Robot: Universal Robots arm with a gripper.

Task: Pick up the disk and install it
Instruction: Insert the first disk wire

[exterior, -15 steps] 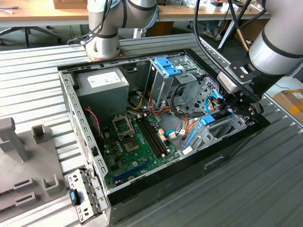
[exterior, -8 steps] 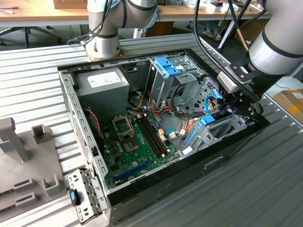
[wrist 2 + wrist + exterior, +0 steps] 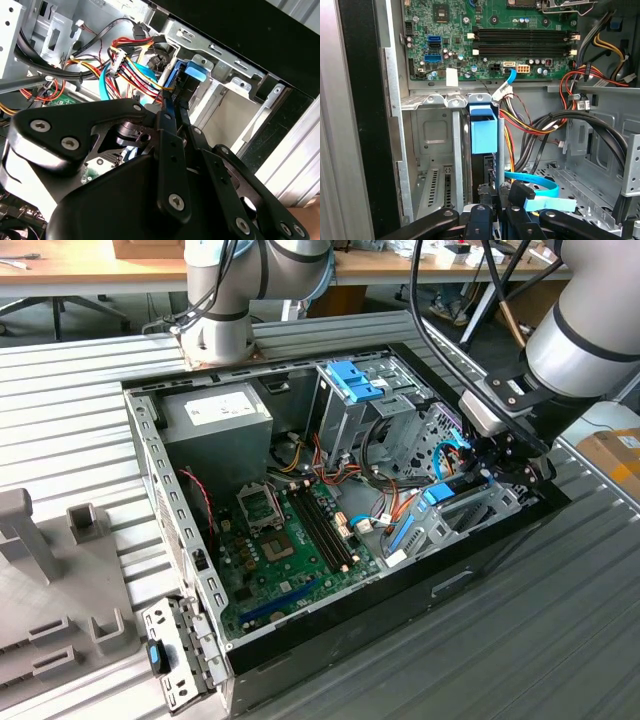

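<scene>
The disk [image 3: 441, 492] stands on edge in the metal drive bay [image 3: 478, 512] at the open computer case's corner on the exterior view's right. Its blue end tab [image 3: 483, 129] points toward the motherboard, and its blue rail runs back between my fingers. My gripper [image 3: 484, 472] reaches down into the bay and is shut on the disk. In the second wrist view the two black fingers [image 3: 170, 131] pinch the thin edge just behind the blue tab [image 3: 194, 73]. In the first wrist view the gripper [image 3: 495, 192] sits in front of the disk.
Red, yellow and blue cables [image 3: 127, 65] crowd the bay's side. The motherboard [image 3: 290, 540], power supply [image 3: 215, 420] and a tall silver cage with a blue clip [image 3: 352, 380] fill the case. A loose metal bracket [image 3: 175, 655] and grey fixture [image 3: 40, 570] lie outside, on the exterior view's left.
</scene>
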